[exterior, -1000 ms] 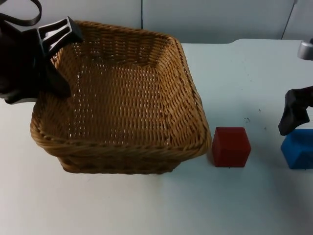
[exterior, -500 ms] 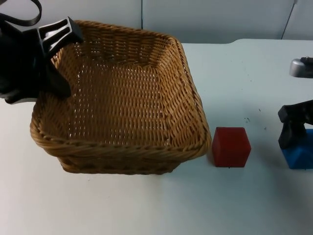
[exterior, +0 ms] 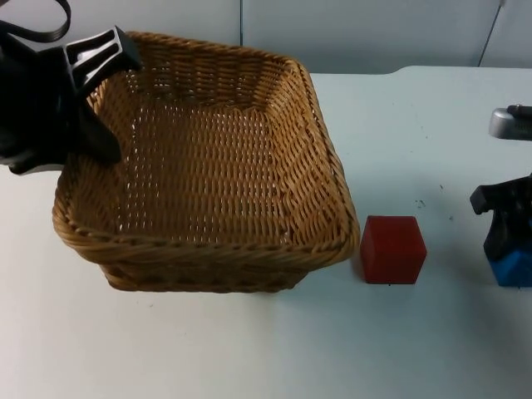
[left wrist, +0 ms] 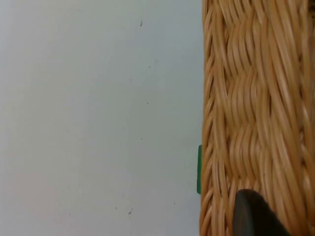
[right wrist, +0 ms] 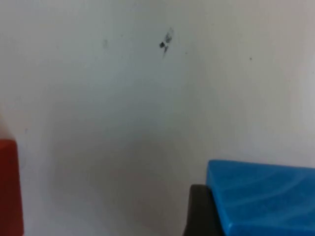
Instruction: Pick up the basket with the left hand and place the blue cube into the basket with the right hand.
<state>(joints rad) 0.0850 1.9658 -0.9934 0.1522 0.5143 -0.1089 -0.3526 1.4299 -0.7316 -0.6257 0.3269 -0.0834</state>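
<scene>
right claw: right claw (exterior: 509, 241) is low at the table's right edge, directly on the blue cube (exterior: 509, 268); one black finger (right wrist: 202, 211) sits flush against the cube's side face in the right wrist view. Second finger isn't visible, so can't tell if it's clamped or just straddling.
blue cube: on the table, right under/between that claw, partly hidden by it in the top view. No long axis to speak of, it's a cube; faces look roughly square to the finger.
key relation: cube is at the right claw, nowhere near the left one. Basket (exterior: 204, 162) lies well to the claw's left, with the red cube (exterior: 392, 248) in between, just beside the basket's near-right corner. My read: carry path has to go over the red cube.
left claw: left claw (exterior: 91, 100) is clenched on the basket's far-left rim; a fingertip (left wrist: 251, 216) presses on the wicker in the left wrist view. Can't tell if the basket is off the table.
change vs earlier: right claw has dropped and shifted further onto the blue cube, covering more of it. Basket, left claw, red cube: same spots.
</scene>
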